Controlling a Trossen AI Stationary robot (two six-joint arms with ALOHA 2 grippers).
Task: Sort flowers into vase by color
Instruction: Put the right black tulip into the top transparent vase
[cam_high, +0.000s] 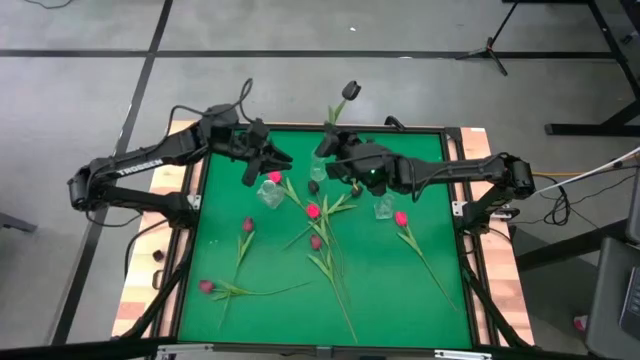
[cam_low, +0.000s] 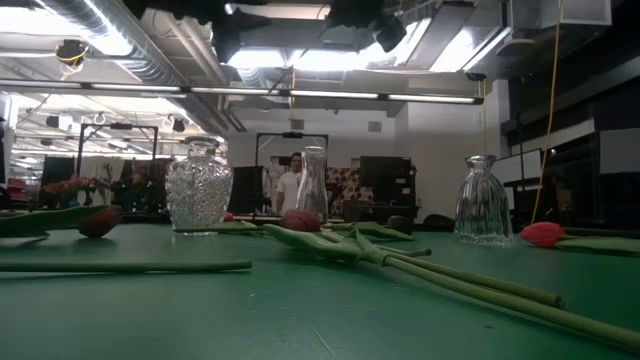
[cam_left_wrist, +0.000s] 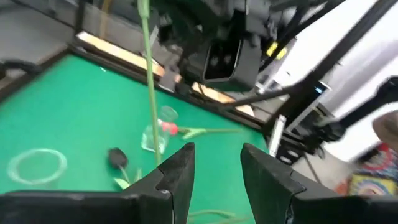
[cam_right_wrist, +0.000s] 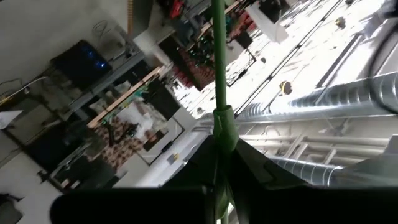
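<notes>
My right gripper (cam_high: 333, 152) is raised over the far middle of the green mat, shut on a tulip with a near-black head (cam_high: 350, 90). Its green stem (cam_left_wrist: 149, 93) runs up and down past the gripper. My left gripper (cam_high: 266, 160) hovers open over the far left of the mat, with nothing between its fingers (cam_left_wrist: 214, 168). Three clear glass vases stand on the mat: left (cam_low: 200, 187), middle (cam_low: 313, 183), right (cam_low: 483, 200). Several pink-red tulips (cam_high: 313, 210) and two dark tulips (cam_high: 313, 186) lie flat on the mat. My right gripper pinches the dark tulip's green stem (cam_right_wrist: 219, 106) between its two fingers, at a thicker joint in the stem. The fingers come in level from the table's right and lie across the stem. The flower is lifted clear of the mat, roughly upright, head at the top.
Loose tulips lie at the mat's middle (cam_high: 316, 242), right (cam_high: 401, 218), left (cam_high: 248, 225) and near left (cam_high: 206, 286), their long stems crossing. A raised black frame (cam_high: 180, 180) borders the mat. A person (cam_low: 292, 185) stands in the room beyond the table.
</notes>
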